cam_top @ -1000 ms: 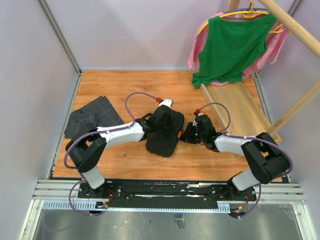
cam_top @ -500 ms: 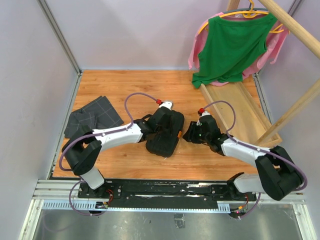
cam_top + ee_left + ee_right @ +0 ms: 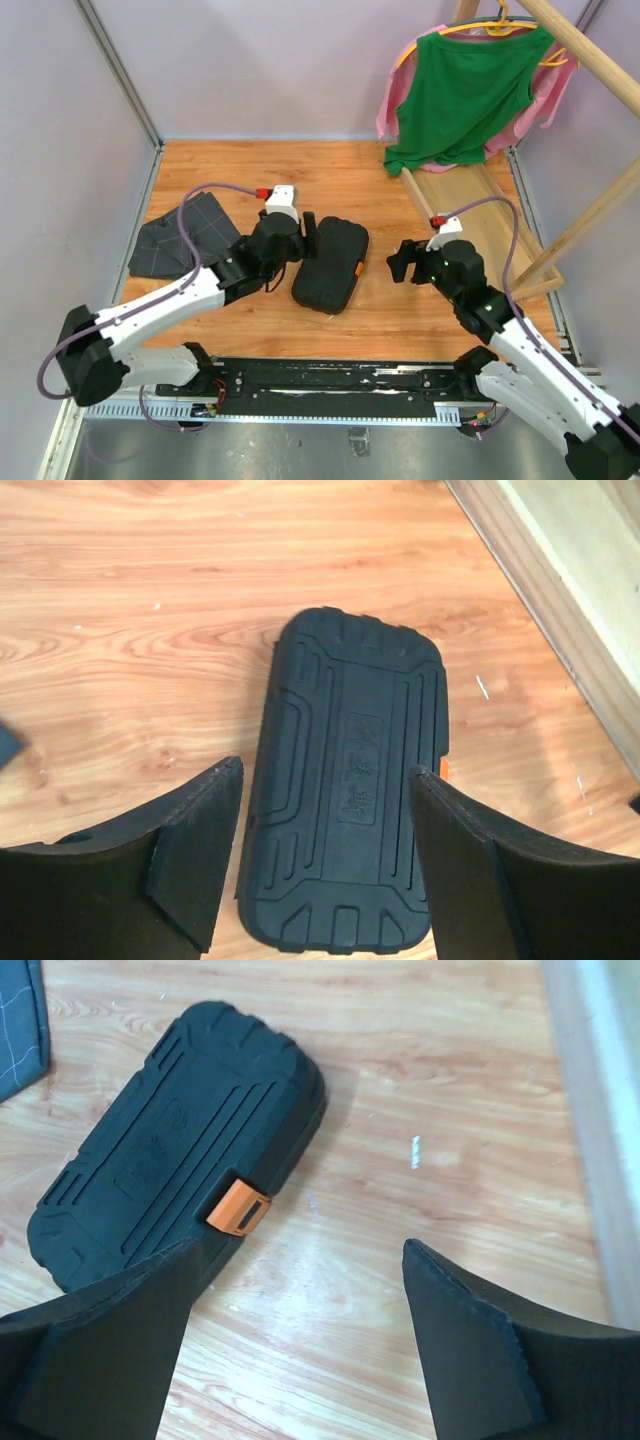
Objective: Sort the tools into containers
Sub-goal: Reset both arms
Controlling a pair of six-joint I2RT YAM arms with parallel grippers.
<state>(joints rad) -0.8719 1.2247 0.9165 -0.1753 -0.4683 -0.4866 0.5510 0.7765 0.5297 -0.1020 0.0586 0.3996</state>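
Finding: both arms have drawn back from the black tool case (image 3: 330,263), which they were crowding a second ago. The case lies shut on the wooden table (image 3: 220,170) between them, its orange latch (image 3: 238,1207) apparently down. No loose tools are visible, so sorting is judged finished.

Left gripper (image 3: 325,810): jaws wide, empty, hovering above the case.

Right gripper (image 3: 300,1260): jaws wide, empty, off the latch side.

Black case (image 3: 331,263), orange latch (image 3: 358,267), honey-brown grained table (image 3: 240,175).
Dark grey cloth (image 3: 185,235) with thin pale checks at nine o'clock; green shirt (image 3: 465,95) over pink at one o'clock.
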